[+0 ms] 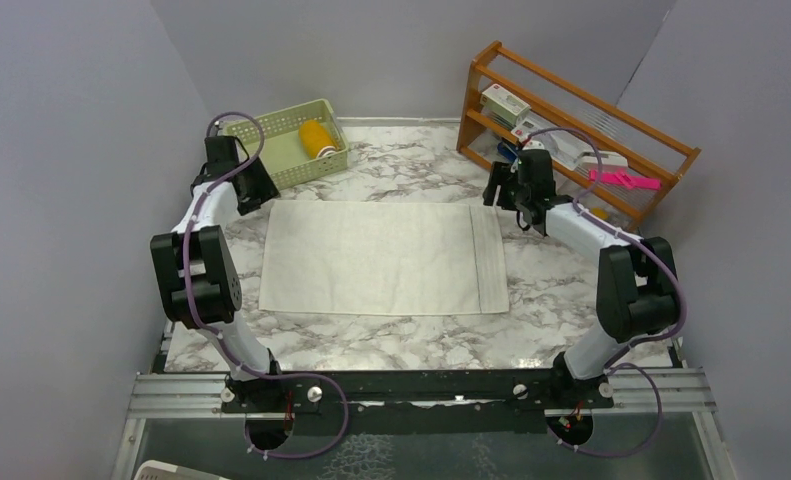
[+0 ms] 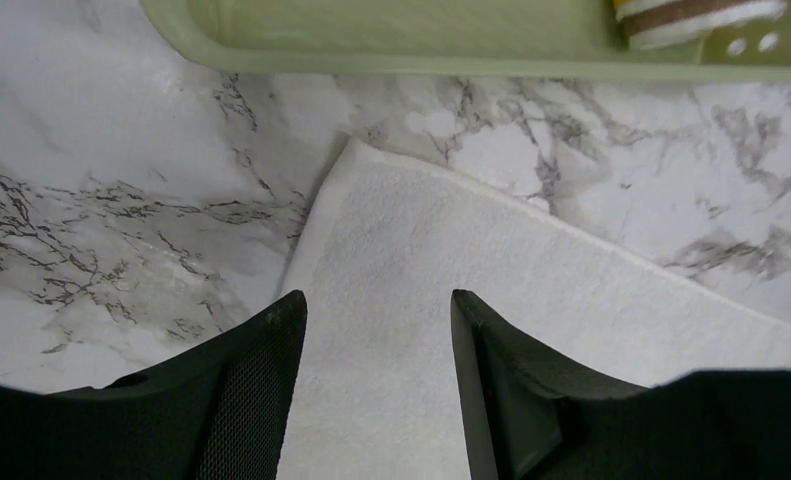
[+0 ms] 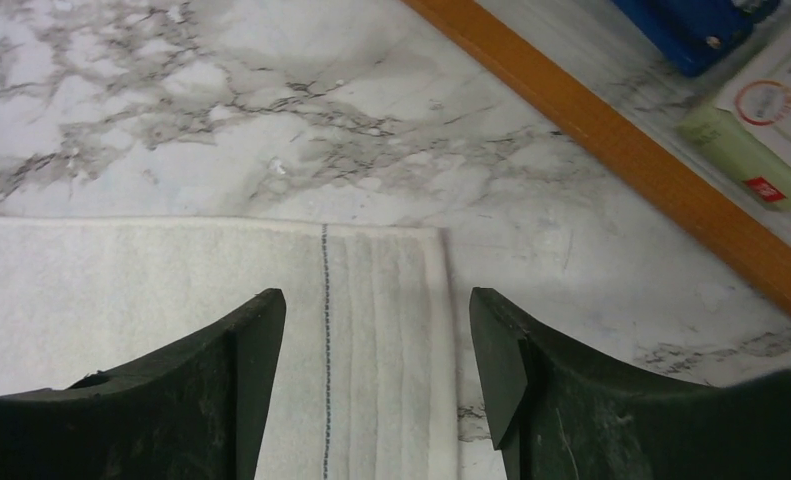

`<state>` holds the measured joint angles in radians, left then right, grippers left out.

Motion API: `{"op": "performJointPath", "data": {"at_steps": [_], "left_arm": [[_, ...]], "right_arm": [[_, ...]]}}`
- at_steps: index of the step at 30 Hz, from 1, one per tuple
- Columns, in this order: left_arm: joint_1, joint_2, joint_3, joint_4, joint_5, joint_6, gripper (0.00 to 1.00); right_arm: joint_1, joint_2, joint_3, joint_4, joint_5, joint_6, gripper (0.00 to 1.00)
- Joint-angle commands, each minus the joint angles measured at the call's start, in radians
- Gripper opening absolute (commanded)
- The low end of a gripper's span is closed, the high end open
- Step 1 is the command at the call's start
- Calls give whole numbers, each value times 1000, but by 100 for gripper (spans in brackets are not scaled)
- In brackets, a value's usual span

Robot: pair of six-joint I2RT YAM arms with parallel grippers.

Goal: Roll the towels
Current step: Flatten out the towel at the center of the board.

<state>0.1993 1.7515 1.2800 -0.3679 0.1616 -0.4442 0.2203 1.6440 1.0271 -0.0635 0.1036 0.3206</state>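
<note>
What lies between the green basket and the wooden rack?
Only bare marble table; nothing stands between the basket and the rack. The top view shows this. The white towel lies nearer the arms.

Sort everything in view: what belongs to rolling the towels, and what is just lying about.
Job: cream-white towel, spread flat; mustard-yellow towel, already rolled, in the green basket; left gripper and right gripper, both open over the flat towel's far corners.
Lying about: the basket itself; wooden rack; boxes and pink item on it.
</note>
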Motion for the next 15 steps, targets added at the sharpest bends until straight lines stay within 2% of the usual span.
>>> {"op": "performJointPath", "data": {"at_steps": [1, 4, 7, 10, 15], "left_arm": [[6, 22, -38, -74, 73, 225, 55], [6, -16, -72, -48, 114, 231, 52], [5, -44, -106, -15, 120, 219, 52], [6, -76, -111, -19, 96, 227, 52], [5, -80, -107, -15, 104, 238, 55]], "right_arm": [[-3, -8, -16, 80, -277, -59, 66], [31, -18, -53, 97, -411, -18, 61], [114, -45, -107, 81, -385, 16, 59], [122, -87, -209, 99, -433, 96, 56], [123, -156, -336, 51, -424, 148, 56]]}}
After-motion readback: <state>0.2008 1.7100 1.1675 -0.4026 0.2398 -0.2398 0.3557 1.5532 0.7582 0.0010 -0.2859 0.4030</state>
